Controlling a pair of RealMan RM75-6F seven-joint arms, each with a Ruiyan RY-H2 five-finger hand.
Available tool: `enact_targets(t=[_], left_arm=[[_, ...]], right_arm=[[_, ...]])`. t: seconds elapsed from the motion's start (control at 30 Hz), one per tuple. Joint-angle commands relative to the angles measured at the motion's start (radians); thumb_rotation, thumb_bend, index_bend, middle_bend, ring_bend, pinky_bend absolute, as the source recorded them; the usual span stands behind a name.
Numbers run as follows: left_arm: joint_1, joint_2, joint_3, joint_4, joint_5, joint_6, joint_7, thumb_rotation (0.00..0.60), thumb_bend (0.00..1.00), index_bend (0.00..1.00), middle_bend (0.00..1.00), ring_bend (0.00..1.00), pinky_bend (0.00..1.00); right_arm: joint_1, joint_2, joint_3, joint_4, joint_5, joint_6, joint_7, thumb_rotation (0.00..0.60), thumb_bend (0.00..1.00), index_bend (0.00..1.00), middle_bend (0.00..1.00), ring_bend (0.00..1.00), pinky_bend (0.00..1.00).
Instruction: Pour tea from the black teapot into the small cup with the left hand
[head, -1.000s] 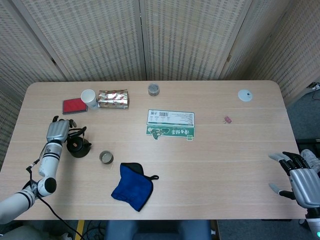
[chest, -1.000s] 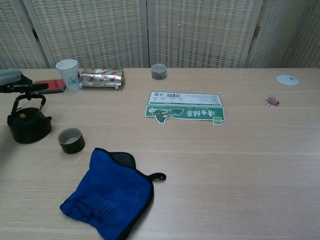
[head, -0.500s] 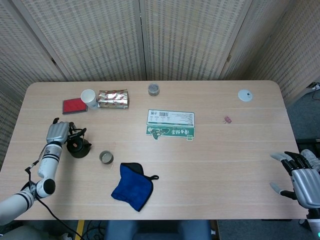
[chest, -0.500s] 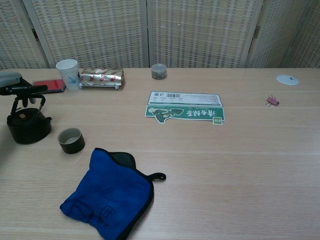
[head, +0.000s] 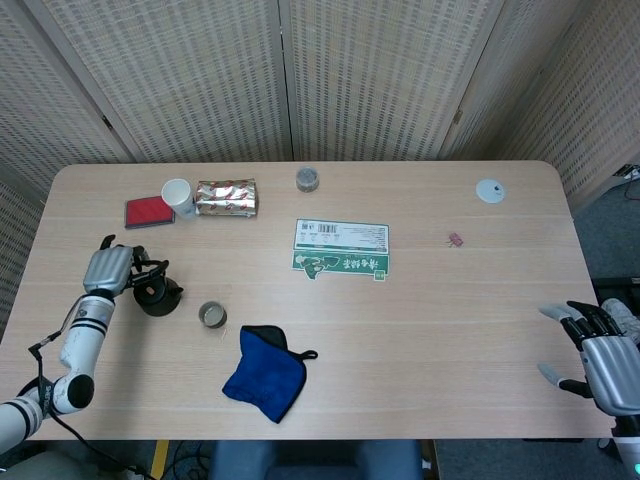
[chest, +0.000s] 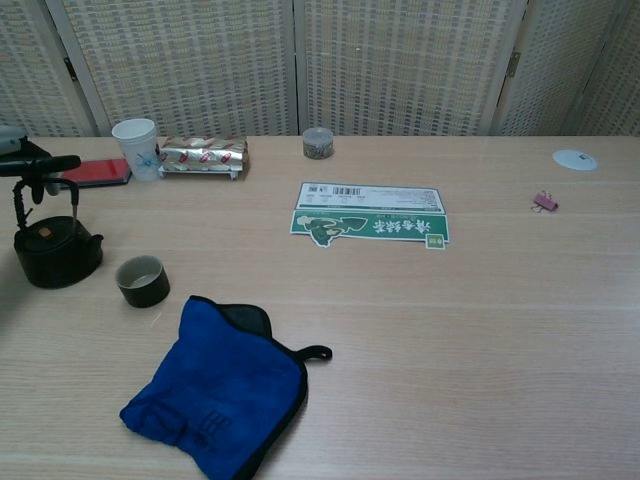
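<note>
Black teapot (chest: 55, 250) upright, handle vertical | left hand (head: 107, 267) grips handle

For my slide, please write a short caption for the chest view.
Black teapot on the table beside the small cup, its handle raised under the left hand at the frame edge.

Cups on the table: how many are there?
2. A small dark cup sits right of the black teapot, near the blue cloth; a white paper cup stands at the far left beside the foil packet.
</note>
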Motion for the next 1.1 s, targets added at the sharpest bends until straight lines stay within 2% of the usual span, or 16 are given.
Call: enact_targets(t=[0.03, 0.33, 0.43, 0.5, 0.57, 0.6, 0.77, 0.9, 1.1], left_arm=[[0.04, 0.059, 0.019, -0.09, 0.045, 0.058, -0.013, 0.068, 0.17, 0.47, 0.51, 0.32, 0.0], [0.111, 0.123, 0.058, -0.218, 0.138, 0.165, -0.039, 0.083, 0.17, 0.48, 0.52, 0.33, 0.0], [0.127, 0.132, 0.068, -0.241, 0.158, 0.188, -0.042, 0.182, 0.17, 0.48, 0.52, 0.33, 0.0], [0.138, 0.133, 0.071, -0.251, 0.175, 0.209, -0.051, 0.284, 0.17, 0.49, 0.52, 0.33, 0.0], [0.145, 0.136, 0.076, -0.256, 0.19, 0.219, -0.055, 0.354, 0.17, 0.49, 0.52, 0.33, 0.0], [0.147, 0.137, 0.076, -0.26, 0.193, 0.22, -0.06, 0.369, 0.17, 0.48, 0.52, 0.33, 0.0], [0.154, 0.133, 0.068, -0.269, 0.202, 0.23, -0.086, 0.398, 0.17, 0.43, 0.49, 0.31, 0.0], [0.148, 0.118, 0.057, -0.275, 0.197, 0.23, -0.086, 0.362, 0.17, 0.39, 0.44, 0.31, 0.0], [0.121, 0.068, 0.052, -0.26, 0.181, 0.219, -0.024, 0.353, 0.17, 0.37, 0.42, 0.29, 0.0]], right_arm=[[0.0, -0.001, 0.0, 0.001, -0.002, 0.001, 0.001, 0.6, 0.12, 0.24, 0.24, 0.15, 0.18], [-0.008, -0.001, -0.004, 0.006, -0.009, 0.018, 0.008, 0.6, 0.12, 0.24, 0.24, 0.15, 0.18], [-0.009, 0.0, -0.005, 0.008, -0.01, 0.02, 0.011, 0.6, 0.12, 0.24, 0.24, 0.15, 0.18], [-0.01, -0.001, -0.006, 0.009, -0.011, 0.022, 0.013, 0.6, 0.12, 0.24, 0.24, 0.15, 0.18], [-0.01, -0.001, -0.005, 0.01, -0.011, 0.022, 0.014, 0.6, 0.12, 0.24, 0.24, 0.15, 0.18], [-0.01, -0.002, -0.005, 0.011, -0.011, 0.022, 0.014, 0.6, 0.12, 0.24, 0.24, 0.15, 0.18], [-0.008, -0.003, -0.005, 0.015, -0.01, 0.02, 0.017, 0.6, 0.12, 0.24, 0.24, 0.15, 0.18], [-0.007, -0.004, -0.003, 0.019, -0.006, 0.018, 0.021, 0.6, 0.12, 0.24, 0.24, 0.15, 0.18], [-0.006, -0.006, -0.002, 0.029, 0.0, 0.015, 0.032, 0.6, 0.12, 0.24, 0.24, 0.15, 0.18]])
